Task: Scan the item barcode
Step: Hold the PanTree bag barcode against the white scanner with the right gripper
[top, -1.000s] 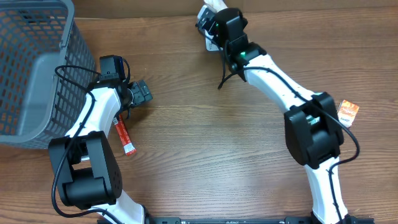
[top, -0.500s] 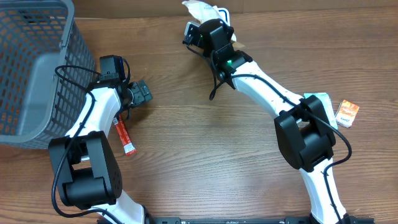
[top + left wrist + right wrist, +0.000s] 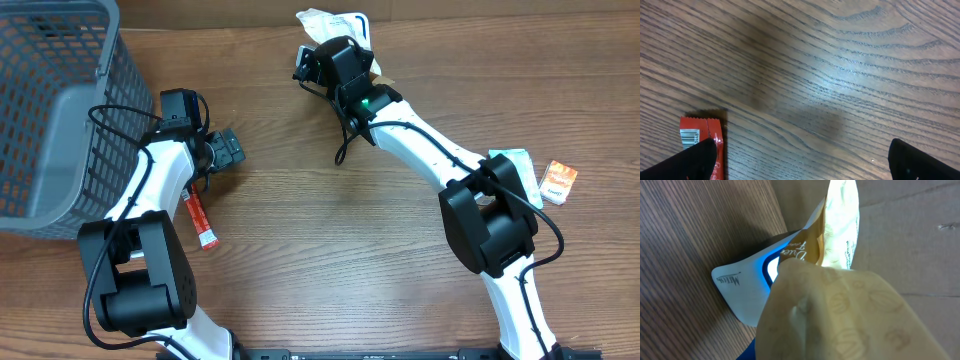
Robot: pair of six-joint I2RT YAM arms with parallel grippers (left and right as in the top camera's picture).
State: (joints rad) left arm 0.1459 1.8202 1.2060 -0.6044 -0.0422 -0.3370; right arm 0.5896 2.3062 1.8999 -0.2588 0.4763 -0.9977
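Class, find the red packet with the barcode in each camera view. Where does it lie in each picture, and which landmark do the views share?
Overhead: the red packet lies left of centre, slightly below the middle.
Left wrist: the red packet sits in the bottom left corner, barcode end showing.
Right wrist: not in it; a pale packet fills a large part of the view.
Shared landmark: the wooden table.

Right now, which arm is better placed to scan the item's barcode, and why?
Right. The right gripper holds the pale packet at the blue-lit device. The left gripper hangs open and empty by the red packet.
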